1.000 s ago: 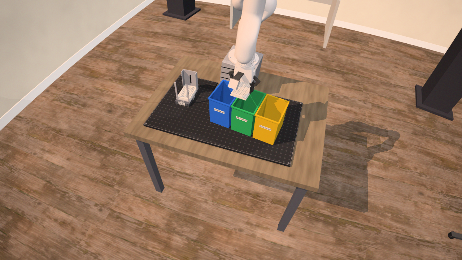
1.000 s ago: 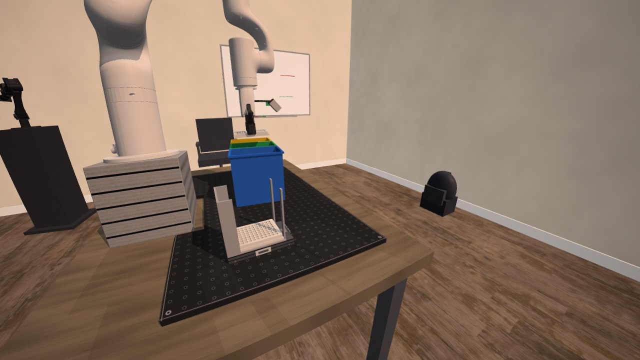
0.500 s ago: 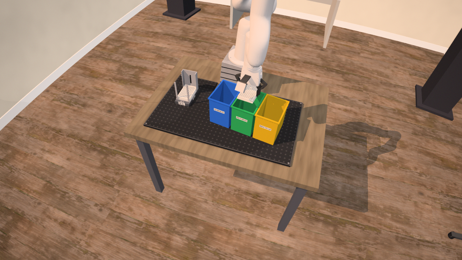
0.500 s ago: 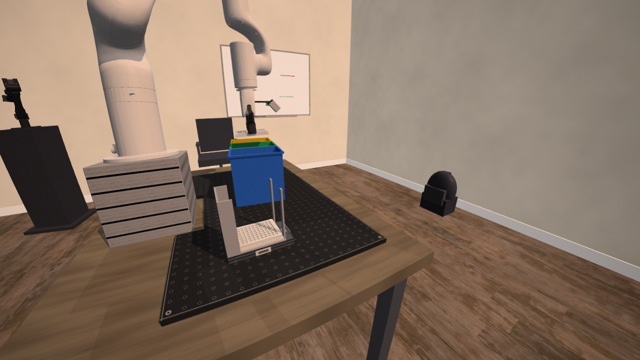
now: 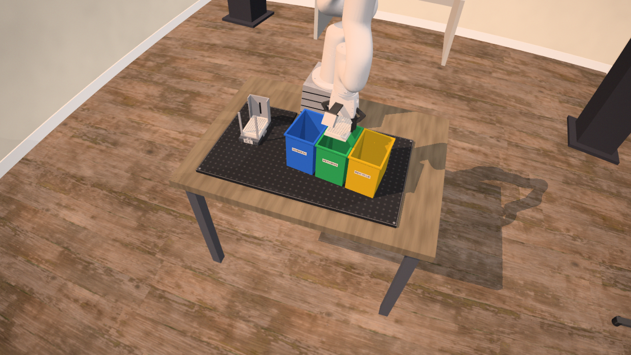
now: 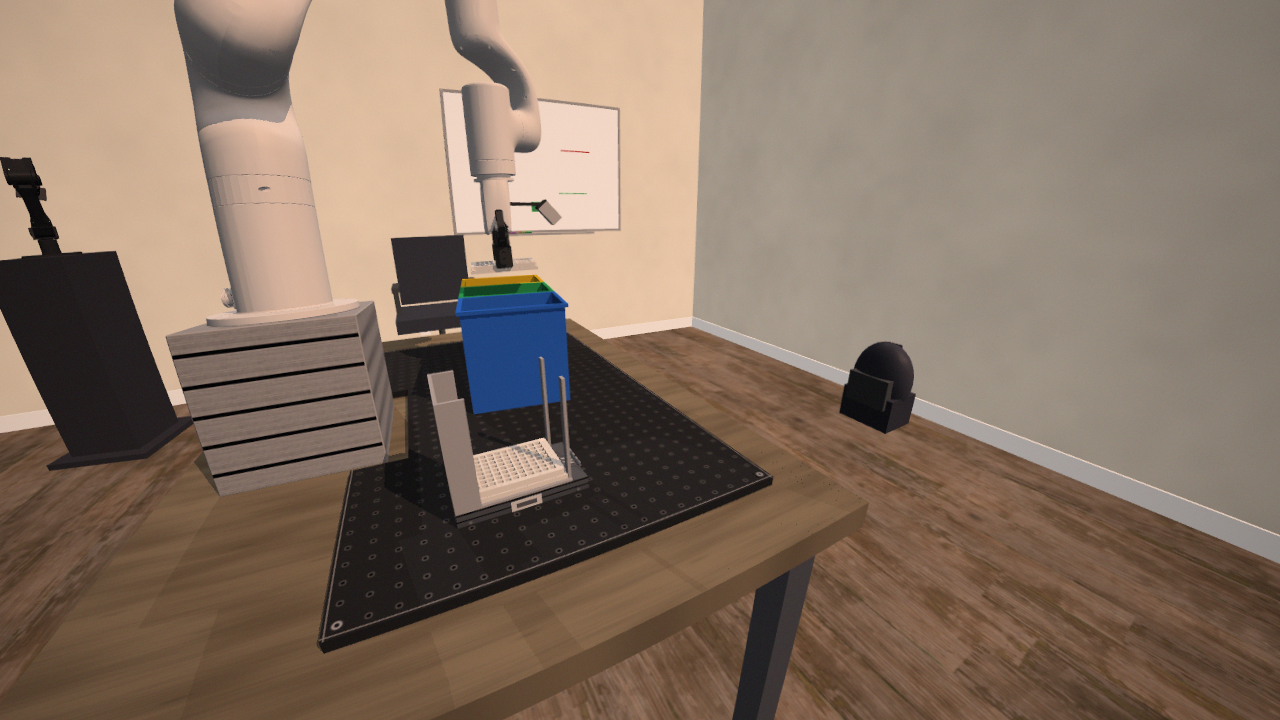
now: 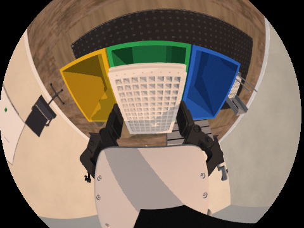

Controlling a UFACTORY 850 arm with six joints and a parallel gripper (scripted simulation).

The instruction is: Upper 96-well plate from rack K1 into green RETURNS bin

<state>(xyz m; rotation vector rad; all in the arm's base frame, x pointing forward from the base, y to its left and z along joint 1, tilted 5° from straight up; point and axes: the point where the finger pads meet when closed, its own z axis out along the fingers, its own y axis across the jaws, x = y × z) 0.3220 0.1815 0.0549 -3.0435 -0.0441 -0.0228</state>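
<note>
Above the green bin (image 7: pixel 149 52), at twelve o'clock in the wrist view, the gripper (image 7: pixel 151 119) grips the upper 96-well plate (image 7: pixel 148 95) by its edges. Centre it between the blue bin (image 7: pixel 211 80) at two o'clock and the yellow bin (image 7: pixel 86 86) at ten, then release level.

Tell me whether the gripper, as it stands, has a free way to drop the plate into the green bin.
Probably yes: the gripper holds the plate over the green bin, whose mouth is open, with nothing between them.

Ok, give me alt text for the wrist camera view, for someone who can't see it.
The gripper holds a white 96-well plate over the green bin, with the yellow bin on its left and the blue bin on its right, all on a black perforated board.
</note>
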